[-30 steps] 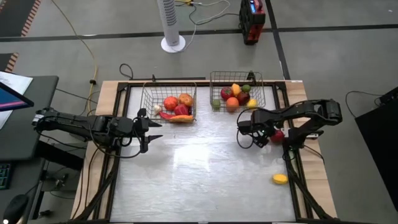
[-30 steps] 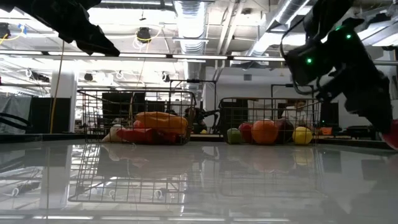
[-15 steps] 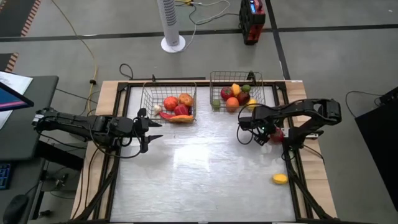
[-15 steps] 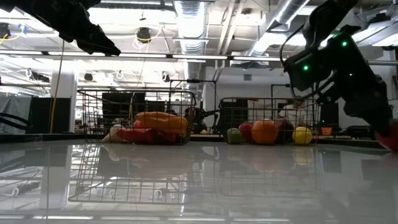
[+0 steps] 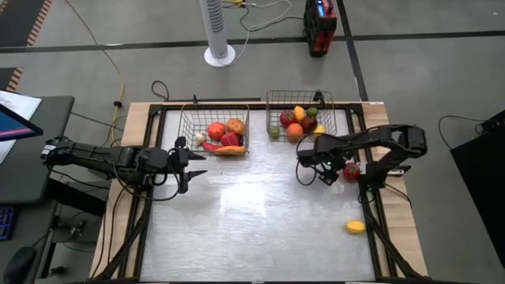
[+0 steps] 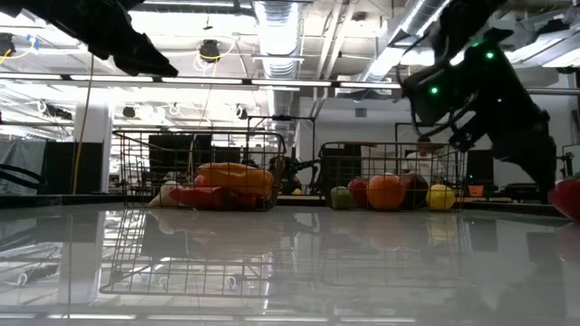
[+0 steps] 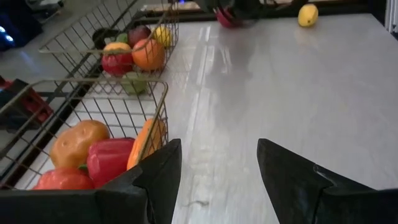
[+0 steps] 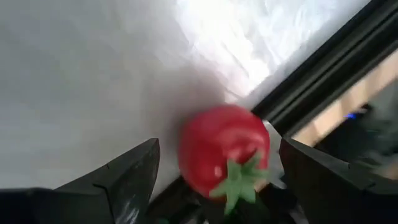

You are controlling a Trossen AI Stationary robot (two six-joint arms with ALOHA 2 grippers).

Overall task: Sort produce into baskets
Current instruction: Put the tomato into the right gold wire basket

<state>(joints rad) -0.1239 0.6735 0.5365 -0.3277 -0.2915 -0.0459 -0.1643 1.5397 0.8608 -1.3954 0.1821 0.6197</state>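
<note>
A red toy tomato (image 5: 351, 168) with a green stem lies on the table against the black right-edge rail; it also shows in the right wrist view (image 8: 224, 149) and the low view (image 6: 569, 197). My right gripper (image 5: 334, 169) is open, pointing toward the right edge, with its fingers short of the tomato and not touching it. A yellow lemon (image 5: 355, 227) lies near the right front. Two wire baskets stand at the back: the left basket (image 5: 189, 126) and the right basket (image 5: 272, 102), each holding several produce pieces. My left gripper (image 5: 193, 164) is open and empty, near the left basket.
The black frame rail (image 8: 323, 81) runs along the table's right edge just behind the tomato. The left basket's corner (image 7: 163, 87) is close beside my left gripper (image 7: 217, 155). The wide middle of the table (image 5: 252, 205) holds no objects.
My right gripper has drawn back a little toward the table's left and far side, away from the tomato. The tomato lies where it was and now shows more fully.
</note>
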